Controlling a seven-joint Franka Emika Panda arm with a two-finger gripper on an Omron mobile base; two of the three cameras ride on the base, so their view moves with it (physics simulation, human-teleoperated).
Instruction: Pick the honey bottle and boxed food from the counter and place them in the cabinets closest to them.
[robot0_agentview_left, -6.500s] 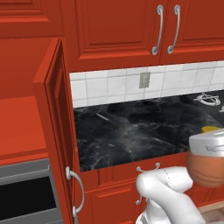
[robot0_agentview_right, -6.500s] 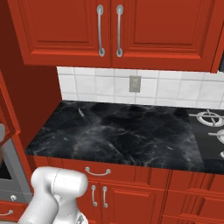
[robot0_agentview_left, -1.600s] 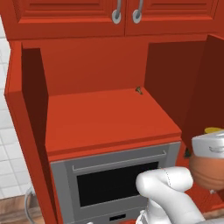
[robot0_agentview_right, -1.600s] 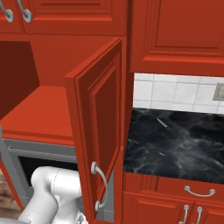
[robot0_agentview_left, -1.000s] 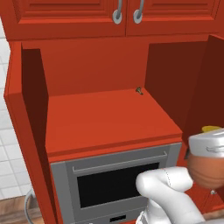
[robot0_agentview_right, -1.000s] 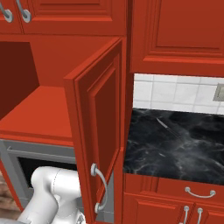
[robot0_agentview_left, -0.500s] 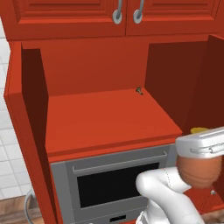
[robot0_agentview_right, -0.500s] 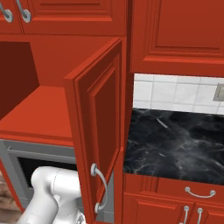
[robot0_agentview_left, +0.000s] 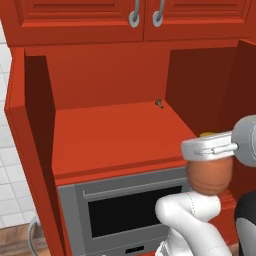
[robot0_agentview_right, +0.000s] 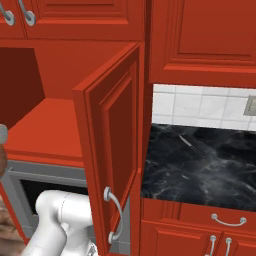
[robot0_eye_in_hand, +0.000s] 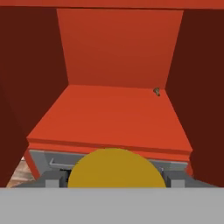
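Your gripper (robot0_agentview_left: 209, 150) has its jaws clamped on the honey bottle (robot0_agentview_left: 210, 175), which looks upright, yellow cap up. Ahead lies the open cabinet's shelf (robot0_agentview_left: 115, 135); its door (robot0_agentview_right: 112, 145) stands open alongside.

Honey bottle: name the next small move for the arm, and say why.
Probably carry it forward over the shelf. The gripper is shut on the honey bottle, which hangs in front of the open cabinet, level with the oven top. The hand view shows the shelf ahead, bare but for a small thing at the back.
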